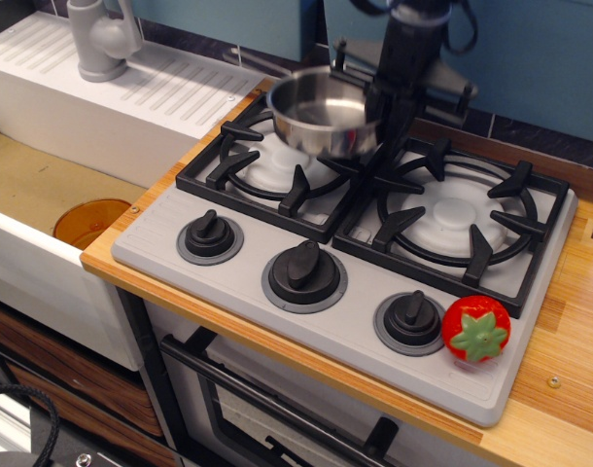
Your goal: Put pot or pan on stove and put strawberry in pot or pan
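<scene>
The shiny steel saucepan (pixel 323 111) hangs tilted in the air above the back of the left burner of the grey stove (pixel 355 219). My gripper (pixel 386 109) is shut on the pan's right rim, the black arm rising out of the top of the frame. The red strawberry (pixel 476 329) with its green cap sits on the stove's front right corner, next to the right knob (pixel 410 319), far from the gripper.
Two more black knobs (pixel 304 270) line the stove's front. An orange bowl (pixel 90 222) lies in the sink at the left, with a grey faucet (pixel 102 37) behind it. A wooden counter (pixel 569 321) runs to the right.
</scene>
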Robot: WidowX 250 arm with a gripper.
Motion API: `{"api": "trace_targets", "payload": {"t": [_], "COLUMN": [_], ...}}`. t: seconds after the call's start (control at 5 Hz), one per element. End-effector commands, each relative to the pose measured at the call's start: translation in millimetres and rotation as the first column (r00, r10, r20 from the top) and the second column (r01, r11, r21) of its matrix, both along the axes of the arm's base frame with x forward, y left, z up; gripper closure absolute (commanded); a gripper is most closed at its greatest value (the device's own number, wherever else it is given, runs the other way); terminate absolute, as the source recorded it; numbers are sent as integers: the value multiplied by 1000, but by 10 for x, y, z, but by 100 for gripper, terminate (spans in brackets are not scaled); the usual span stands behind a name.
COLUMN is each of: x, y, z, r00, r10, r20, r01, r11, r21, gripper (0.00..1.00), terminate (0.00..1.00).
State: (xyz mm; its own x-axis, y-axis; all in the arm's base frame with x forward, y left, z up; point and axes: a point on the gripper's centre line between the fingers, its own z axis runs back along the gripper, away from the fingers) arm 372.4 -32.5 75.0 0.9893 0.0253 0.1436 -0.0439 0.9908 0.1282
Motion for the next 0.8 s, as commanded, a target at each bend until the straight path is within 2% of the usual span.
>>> {"api": "trace_targets", "payload": {"t": [0.0,0.6], "x": [-92,-237], "y": [-351,-724], "z": [250,137], "r00": [995,985], "r10": [63,134], "r20": [83,105], "r01": [-63,-134], "r11": [998,991], "r21": [0,0], "gripper": [100,100], "terminate": [0,0]}}
